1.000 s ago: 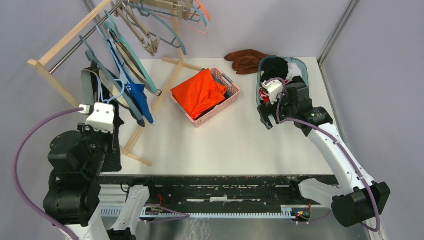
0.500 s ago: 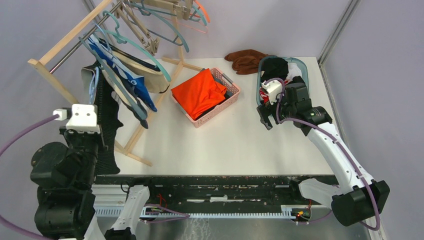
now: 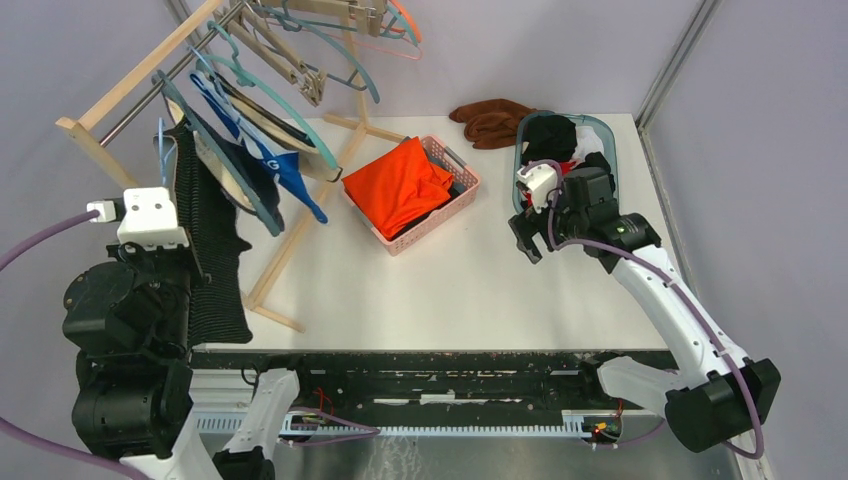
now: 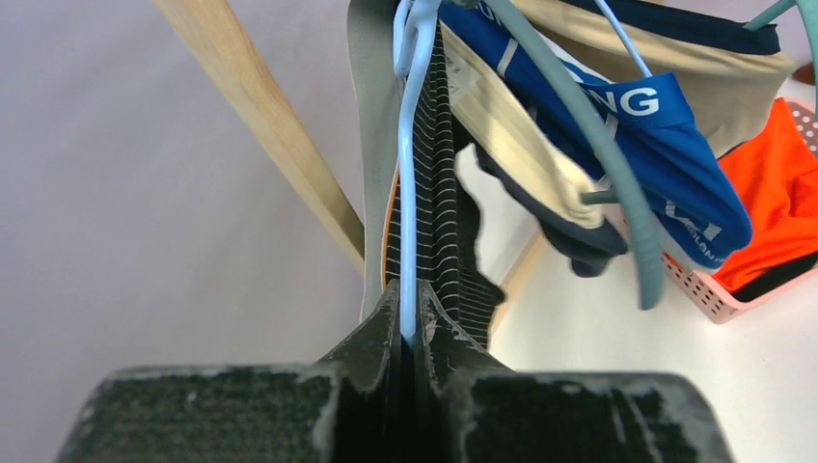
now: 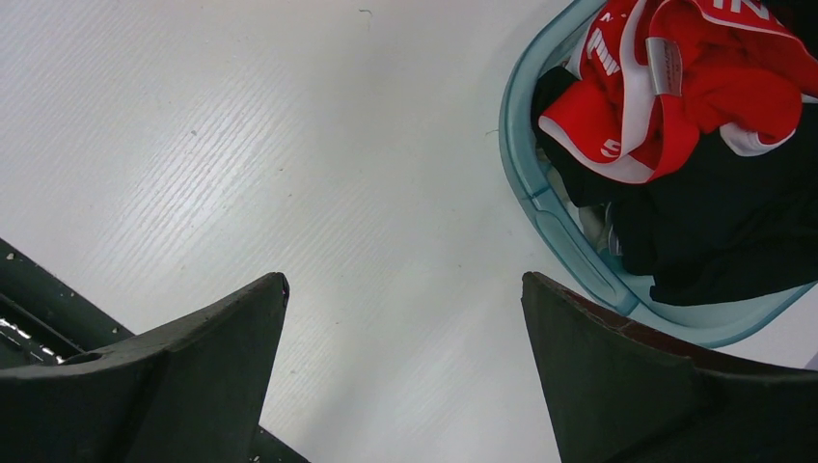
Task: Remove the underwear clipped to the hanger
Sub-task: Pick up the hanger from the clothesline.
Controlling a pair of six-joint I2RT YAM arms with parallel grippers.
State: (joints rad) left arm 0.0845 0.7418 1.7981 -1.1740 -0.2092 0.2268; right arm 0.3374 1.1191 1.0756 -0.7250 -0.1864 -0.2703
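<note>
My left gripper [image 4: 407,294] is shut on a thin light-blue hanger [image 4: 409,174], which runs up from between the fingertips. A black striped underwear [image 4: 449,222] with a grey waistband hangs on that hanger; in the top view it drapes [image 3: 212,250] beside my left wrist. Just right of it, separate hangers carry royal blue underwear [image 4: 675,164], beige underwear [image 4: 511,135] and navy underwear [image 4: 579,251]. My right gripper [image 5: 405,280] is open and holds nothing. It hovers over bare table, left of the teal basin [image 5: 555,222].
The wooden rack [image 3: 130,80] leans over the table's left side with more hangers [image 3: 330,40] at its top. A pink basket [image 3: 455,190] holds an orange garment [image 3: 400,185]. The basin [image 3: 605,130] holds red and black clothes. A brown cloth [image 3: 492,120] lies at the back.
My left arm has drawn left and back with the light-blue hanger, and the striped underwear now hangs lengthwise beside it. The other hangers have swung right. My right gripper has shifted slightly left.
</note>
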